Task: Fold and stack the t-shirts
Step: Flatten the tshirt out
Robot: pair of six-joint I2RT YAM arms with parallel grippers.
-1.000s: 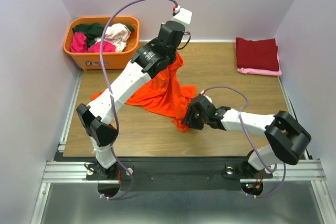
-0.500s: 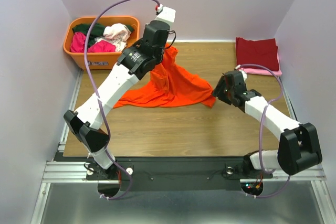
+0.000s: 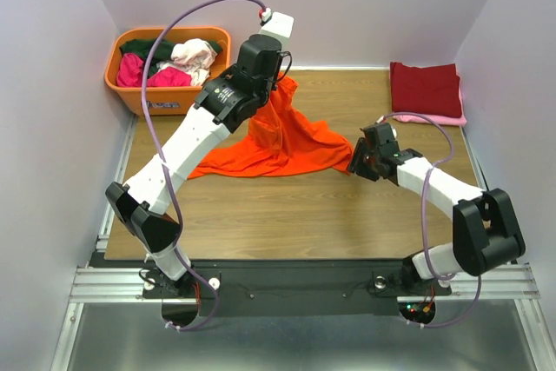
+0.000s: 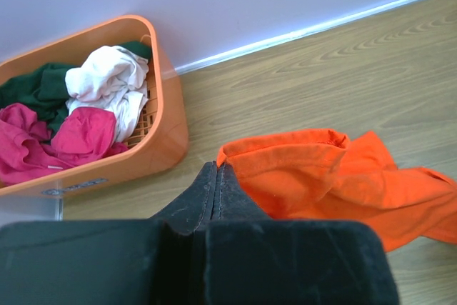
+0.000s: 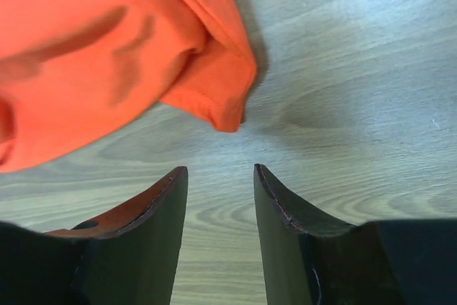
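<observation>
Shirt first: the orange shirt [image 3: 295,141] lies bunched on the table [image 3: 261,206], one edge lifted by the left gripper [image 4: 218,175], pinched tight on it. The right gripper [image 5: 220,169], spread apart, sits just short of a loose corner. It should bite only cloth, then pull sideways.

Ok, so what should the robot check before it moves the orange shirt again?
1. Left end effector shut on the orange t-shirt: ok.
2. Right end effector open and ready: ok.
3. Right end effector gripping the shirt: not ok; the corner lies ahead of its fingers, not between them.
4. Shirt spread flat: not ok; it is bunched, one end lifted.
5. Stack place ready: ok; the dark red t-shirt lies folded on the pink t-shirt.
6. Which part the left holds: cannot tell.
</observation>
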